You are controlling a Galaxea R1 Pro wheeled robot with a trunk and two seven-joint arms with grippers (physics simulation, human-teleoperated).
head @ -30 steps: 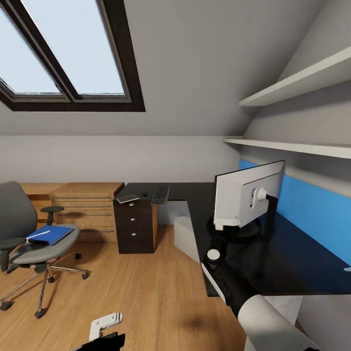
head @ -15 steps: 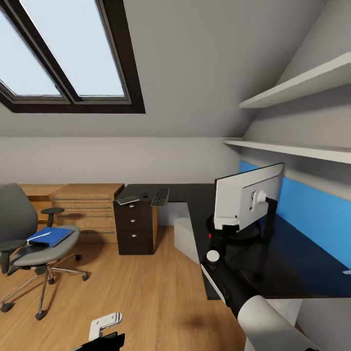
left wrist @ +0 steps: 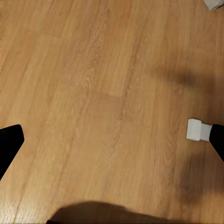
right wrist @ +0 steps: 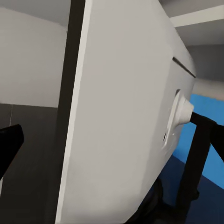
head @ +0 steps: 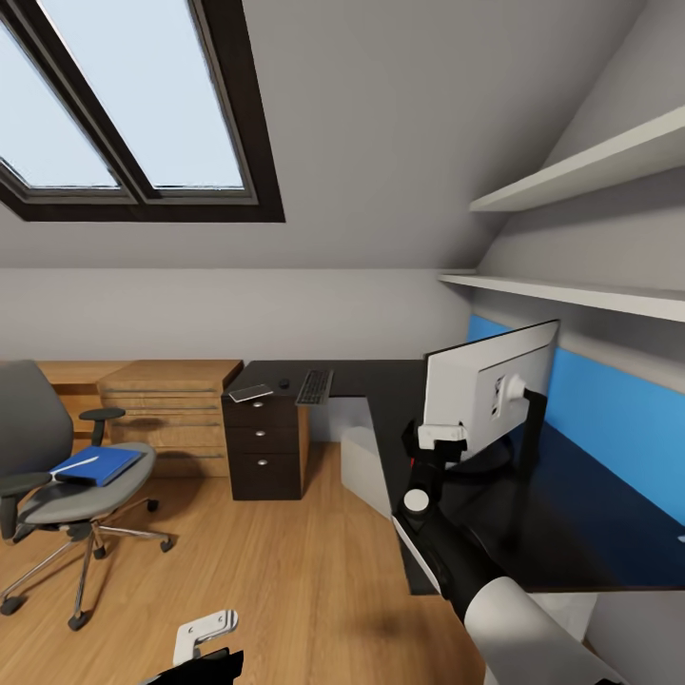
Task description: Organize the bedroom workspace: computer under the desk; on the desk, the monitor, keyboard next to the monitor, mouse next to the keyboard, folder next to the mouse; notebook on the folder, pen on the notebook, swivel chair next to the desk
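Note:
The monitor [head: 480,390] stands on the black desk [head: 571,514] with its white back towards me. My right gripper [head: 430,443] is open at its lower near corner, and the monitor [right wrist: 126,121] is ahead of the spread fingers [right wrist: 10,144]. The keyboard [head: 314,384], the mouse [head: 283,382] and the notebook [head: 250,391] lie on the desk's far wing. A blue folder [head: 95,465] rests on the swivel chair [head: 52,495], which is out on the floor at the left. The computer [head: 363,466] stands under the desk. My left gripper [left wrist: 116,140] hangs open over bare floor.
A dark drawer unit [head: 264,445] stands under the desk's far wing, with a low light-wood unit [head: 171,404] beside it. Two white shelves [head: 571,290] run along the wall above the blue back panel [head: 609,419]. Wood floor [head: 285,571] lies open between chair and desk.
The view has drifted slightly. The monitor has stayed in place on the desk, and more of its round foot is covered by the right gripper and arm.

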